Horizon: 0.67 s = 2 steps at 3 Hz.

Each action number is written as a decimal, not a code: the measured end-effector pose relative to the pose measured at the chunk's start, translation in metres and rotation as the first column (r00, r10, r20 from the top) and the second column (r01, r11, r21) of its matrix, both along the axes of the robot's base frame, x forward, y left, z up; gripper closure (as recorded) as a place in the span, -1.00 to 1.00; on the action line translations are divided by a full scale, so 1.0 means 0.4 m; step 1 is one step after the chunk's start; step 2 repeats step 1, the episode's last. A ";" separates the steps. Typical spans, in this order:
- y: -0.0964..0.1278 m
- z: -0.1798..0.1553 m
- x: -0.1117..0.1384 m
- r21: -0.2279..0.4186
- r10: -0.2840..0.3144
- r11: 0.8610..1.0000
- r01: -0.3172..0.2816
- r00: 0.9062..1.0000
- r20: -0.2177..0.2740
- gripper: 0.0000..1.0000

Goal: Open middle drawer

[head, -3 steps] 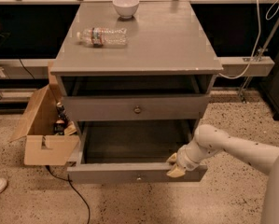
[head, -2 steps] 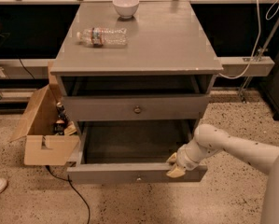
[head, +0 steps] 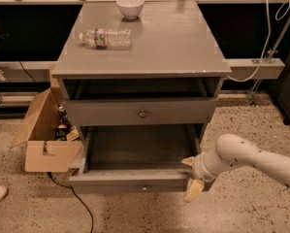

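Observation:
The top drawer [head: 139, 112] is the grey front with a small round knob [head: 142, 113], under the cabinet top; it stands partly open, with a dark gap above it. My gripper [head: 191, 175] is lower down, at the right end of the pulled-out middle drawer's front [head: 130, 181]. Its cream fingers are apart, one [head: 188, 161] above and inside the front's top edge and the other [head: 194, 190] outside it. They hold nothing. The gripper is well below and to the right of the top drawer's knob.
The middle drawer stands out towards me and its inside is bare. On the cabinet top [head: 173, 42] lie a plastic water bottle [head: 105, 37] and a white bowl [head: 130, 6]. An open cardboard box [head: 45, 140] with bottles stands at the left, and a cable [head: 72, 193] runs over the floor.

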<state>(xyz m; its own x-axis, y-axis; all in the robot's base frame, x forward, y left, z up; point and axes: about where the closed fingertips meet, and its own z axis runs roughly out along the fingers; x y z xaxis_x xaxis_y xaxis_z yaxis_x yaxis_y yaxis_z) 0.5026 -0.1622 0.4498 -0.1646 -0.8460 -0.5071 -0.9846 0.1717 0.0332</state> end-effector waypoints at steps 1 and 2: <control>-0.029 0.120 -0.039 -0.012 -0.030 0.999 0.031 0.994 0.106 -1.00; -0.029 0.120 -0.039 -0.012 -0.030 0.999 0.031 0.994 0.106 -1.00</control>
